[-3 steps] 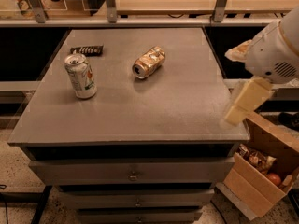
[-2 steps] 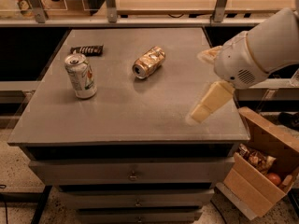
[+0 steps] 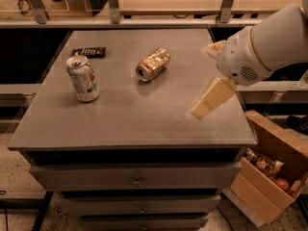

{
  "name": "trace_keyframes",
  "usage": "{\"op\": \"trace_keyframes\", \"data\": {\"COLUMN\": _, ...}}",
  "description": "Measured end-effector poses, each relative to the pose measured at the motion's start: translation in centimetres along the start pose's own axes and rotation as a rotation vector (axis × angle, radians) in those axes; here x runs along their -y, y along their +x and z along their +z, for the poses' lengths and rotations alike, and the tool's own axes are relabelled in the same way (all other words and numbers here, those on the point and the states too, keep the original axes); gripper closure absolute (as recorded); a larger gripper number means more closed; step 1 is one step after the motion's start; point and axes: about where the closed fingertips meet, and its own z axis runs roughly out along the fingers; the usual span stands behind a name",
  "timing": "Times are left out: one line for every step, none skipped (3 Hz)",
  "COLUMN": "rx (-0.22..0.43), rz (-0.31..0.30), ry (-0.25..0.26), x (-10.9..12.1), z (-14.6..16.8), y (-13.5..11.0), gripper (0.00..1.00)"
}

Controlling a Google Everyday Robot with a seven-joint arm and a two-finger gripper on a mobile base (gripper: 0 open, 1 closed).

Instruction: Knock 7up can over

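Grey drawer cabinet (image 3: 96,173), speckled floor (image 3: 13,179).

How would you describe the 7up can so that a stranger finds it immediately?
Find the grey table. On its left side, opposite the tool near the right edge, stands the 7up can. It alone is upright, silver-white with green; the gold can lies sideways.

7up can (image 3: 83,79) on table (image 3: 144,117) left, lying can (image 3: 153,64) to its right, pincer (image 3: 206,84) above table's right side

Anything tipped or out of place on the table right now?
The gold can lies tipped on its side on the table. The 7up can stands upright at the left. The claw hovers over the right side, touching neither.
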Motion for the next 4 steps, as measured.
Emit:
{"op": "trace_keyframes", "data": {"rx": 0.030, "rz": -0.021, "ry": 0.007, "x": 0.8, "z": 1.9, "y": -0.3, "gripper": 0.00}}
{"op": "trace_keyframes", "data": {"rx": 0.100, "rz": -0.058, "ry": 0.002, "x": 2.5, "z": 6.2, "y": -1.9, "gripper": 0.00}}
{"op": "trace_keyframes", "data": {"rx": 0.175, "rz": -0.088, "ry": -0.027, "x": 4.0, "z": 11.2, "y": -4.1, "gripper": 0.00}}
{"op": "trace_keyframes", "data": {"rx": 0.276, "rz": -0.073, "ry": -0.058, "x": 5.2, "z": 15.5, "y": -6.3, "gripper": 0.00}}
